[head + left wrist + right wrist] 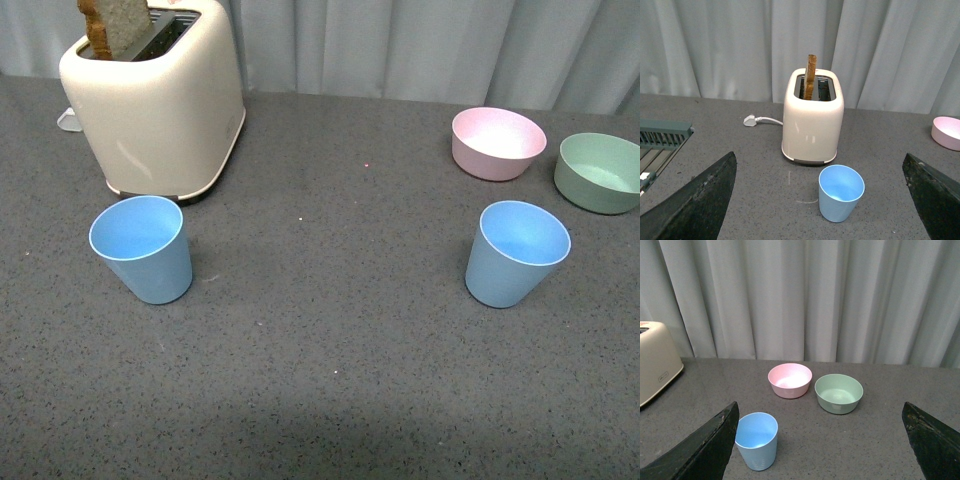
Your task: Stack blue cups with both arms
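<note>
Two light blue cups stand upright and empty on the grey table. One blue cup (142,248) is at the left, in front of the toaster; it also shows in the left wrist view (840,192). The other blue cup (515,253) is at the right, in front of the bowls; it also shows in the right wrist view (756,440). Neither arm shows in the front view. My left gripper (822,202) is open, its fingers wide apart, the left cup between and beyond them. My right gripper (822,442) is open, its cup near one finger.
A cream toaster (155,95) with a slice of bread stands at the back left, its white plug (750,120) lying on the table. A pink bowl (498,142) and a green bowl (600,172) stand at the back right. A grey rack (660,142) shows in the left wrist view.
</note>
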